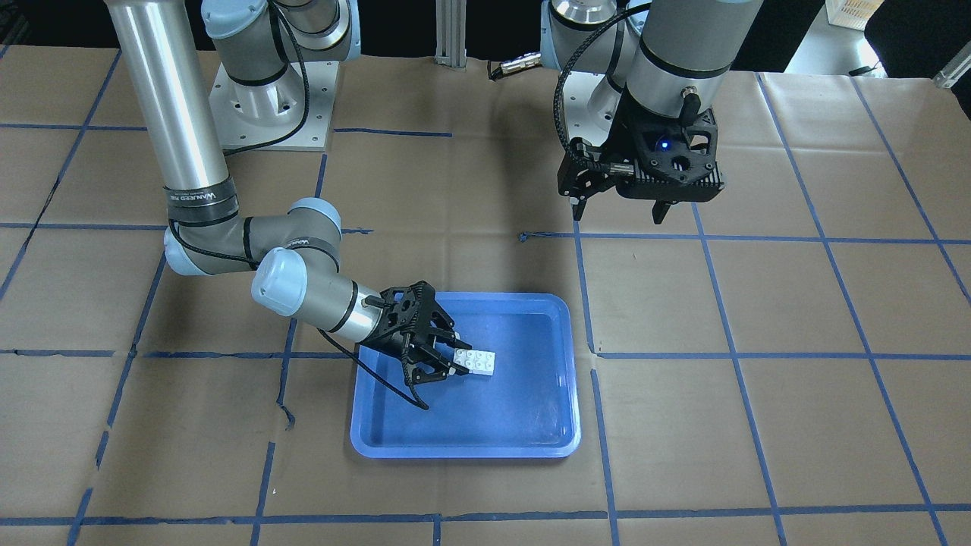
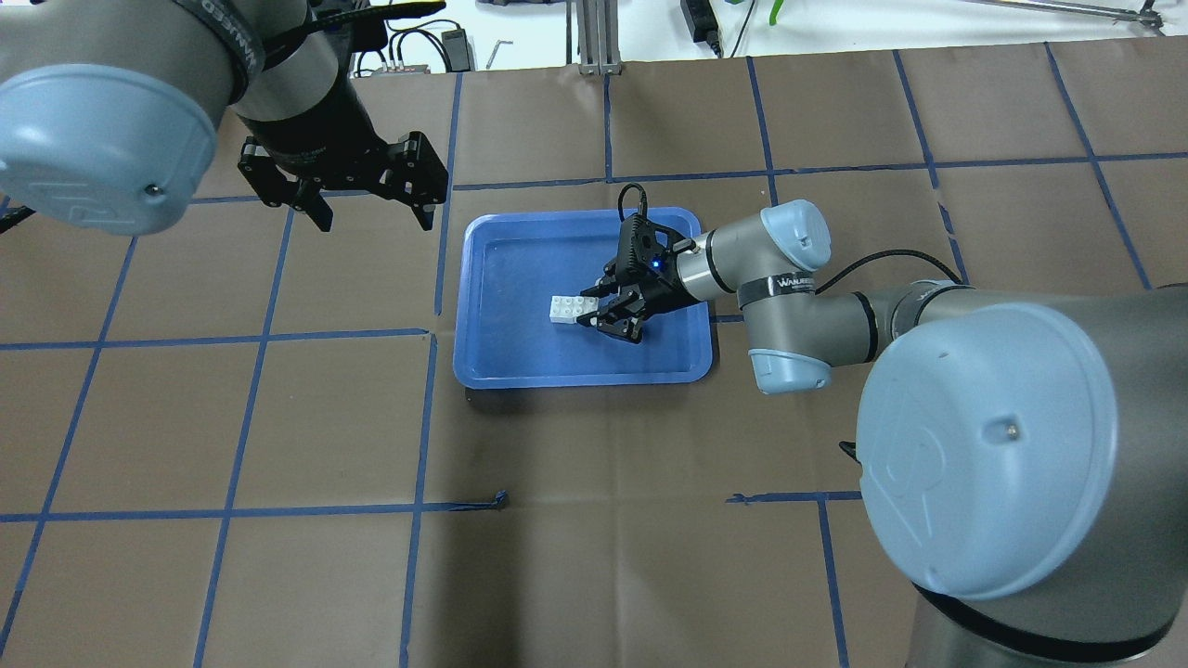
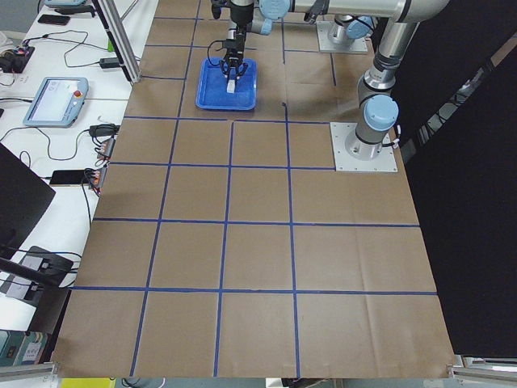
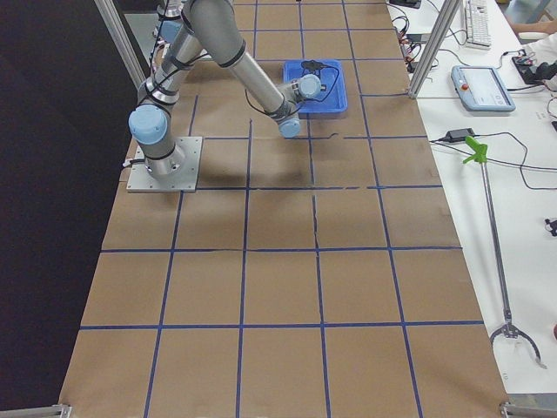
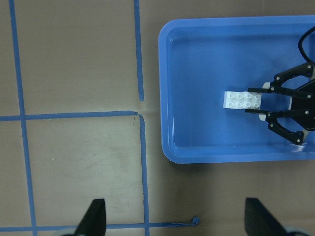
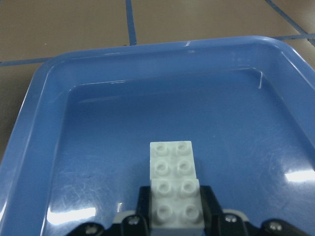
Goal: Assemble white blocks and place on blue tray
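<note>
The blue tray [image 1: 531,425] lies mid-table; it also shows in the overhead view [image 2: 520,269] and both wrist views [image 5: 197,73] [image 6: 147,98]. The two white blocks [image 1: 476,362] [image 2: 568,309] [image 5: 242,100] [image 6: 172,169] sit joined in a row inside the tray, low at its floor. My right gripper [image 1: 457,359] [image 2: 582,308] [image 5: 251,101] reaches in at a slant and is shut on the nearer block; its fingers [image 6: 209,196] flank that block. My left gripper [image 1: 618,214] [image 2: 376,223] [image 5: 177,216] hangs open and empty above the table, beside the tray's far corner.
The table is covered in brown paper with a blue tape grid. The right arm's elbow [image 2: 789,306] is raised high, off to the tray's side. Arm base plates [image 1: 265,114] stand at the robot's side. A loose tape end [image 2: 501,501] sticks up near the robot.
</note>
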Motion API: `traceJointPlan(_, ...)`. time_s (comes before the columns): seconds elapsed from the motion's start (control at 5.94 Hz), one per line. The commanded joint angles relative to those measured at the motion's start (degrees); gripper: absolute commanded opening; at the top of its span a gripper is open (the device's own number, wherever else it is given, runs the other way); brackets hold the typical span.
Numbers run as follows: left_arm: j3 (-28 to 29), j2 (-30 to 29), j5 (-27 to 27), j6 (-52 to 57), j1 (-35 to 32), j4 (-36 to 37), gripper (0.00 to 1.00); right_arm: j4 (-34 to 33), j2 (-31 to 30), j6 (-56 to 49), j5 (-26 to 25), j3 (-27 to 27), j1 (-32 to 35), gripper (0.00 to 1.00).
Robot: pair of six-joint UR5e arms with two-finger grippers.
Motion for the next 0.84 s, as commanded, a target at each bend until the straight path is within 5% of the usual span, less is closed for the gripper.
traceJointPlan(0.0, 0.0, 0.1, 0.3, 0.3, -0.1, -0.1, 0.99, 0.1, 0.0, 0.0, 0.0, 0.1, 0.0, 0.37)
traceJointPlan(0.67, 0.0, 0.3, 0.3, 0.5, -0.1, -0.2, 0.99, 0.1, 0.1, 0.0, 0.1, 0.0, 0.0, 0.45)
